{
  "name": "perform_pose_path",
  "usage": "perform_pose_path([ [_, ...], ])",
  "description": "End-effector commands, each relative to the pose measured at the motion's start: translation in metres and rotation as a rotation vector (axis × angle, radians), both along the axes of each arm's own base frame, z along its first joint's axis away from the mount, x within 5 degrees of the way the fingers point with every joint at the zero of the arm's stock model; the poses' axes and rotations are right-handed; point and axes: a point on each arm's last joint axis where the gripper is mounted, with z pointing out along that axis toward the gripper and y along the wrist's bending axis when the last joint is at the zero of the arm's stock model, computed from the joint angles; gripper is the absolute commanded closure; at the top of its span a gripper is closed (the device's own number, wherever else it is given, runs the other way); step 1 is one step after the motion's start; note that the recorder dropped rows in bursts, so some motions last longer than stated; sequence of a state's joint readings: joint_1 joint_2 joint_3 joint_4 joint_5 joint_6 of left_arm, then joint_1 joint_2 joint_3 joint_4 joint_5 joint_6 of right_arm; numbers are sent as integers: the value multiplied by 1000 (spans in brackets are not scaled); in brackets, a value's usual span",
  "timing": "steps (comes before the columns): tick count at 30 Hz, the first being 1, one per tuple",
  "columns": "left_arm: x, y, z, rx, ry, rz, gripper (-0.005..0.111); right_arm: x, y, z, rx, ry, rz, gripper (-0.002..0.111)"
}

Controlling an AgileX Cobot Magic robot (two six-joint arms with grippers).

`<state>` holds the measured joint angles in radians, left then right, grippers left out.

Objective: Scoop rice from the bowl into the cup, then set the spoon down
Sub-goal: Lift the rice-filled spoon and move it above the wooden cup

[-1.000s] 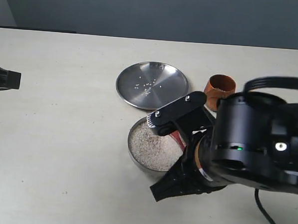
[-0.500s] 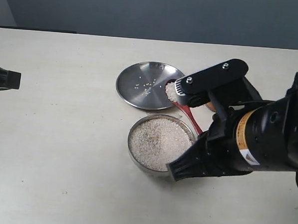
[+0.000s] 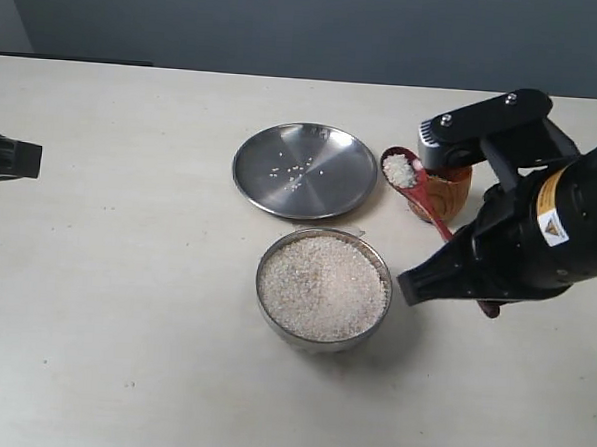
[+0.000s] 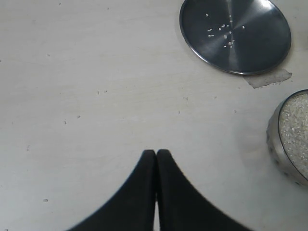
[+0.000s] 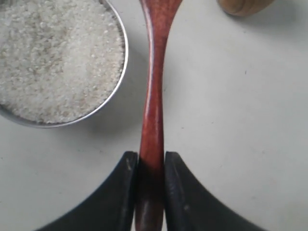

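Right gripper (image 5: pixel 151 158) clamped tight on the slim handle of the spoon (image 3: pixel 431 212), one finger pressed to each side of it. Round end of the spoon loaded with a small heap of rice (image 3: pixel 398 171), raised just beside the rim of the cup (image 3: pixel 450 196) — toward the right edge of the desk (image 3: pixel 126 275). Bowl (image 3: pixel 326 234) mid-desk, nearer the front edge, filled with rice almost to its rim. Steel plate (image 3: pixel 326 180) beyond it toward the far edge, a few loose grains scattered on it. Left gripper (image 4: pixel 155 154) out by the left edge — fingers closed flat against each other, nothing between them.
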<state>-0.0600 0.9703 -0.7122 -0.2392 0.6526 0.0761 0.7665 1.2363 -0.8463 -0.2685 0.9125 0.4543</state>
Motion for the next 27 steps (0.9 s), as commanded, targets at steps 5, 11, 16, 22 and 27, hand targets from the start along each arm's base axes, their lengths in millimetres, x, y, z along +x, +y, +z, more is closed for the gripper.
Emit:
perform_pose_path([
  [5,1,-1,2,-3,-11,0,106,33,-39,-3,-41,-33,-47,109],
  [11,1,-1,2,-3,-11,0,106,60,-57,-19,-44,-28,-77,109],
  [16,1,-1,2,-3,-11,0,106,85,-64,-26,-69,-37,-94,109],
  [22,1,-1,2,-3,-11,0,106,115,-60,-26,-120,-47,-66,109],
  [27,1,-1,2,-3,-11,0,106,131,-59,-34,-200,-23,-27,109],
])
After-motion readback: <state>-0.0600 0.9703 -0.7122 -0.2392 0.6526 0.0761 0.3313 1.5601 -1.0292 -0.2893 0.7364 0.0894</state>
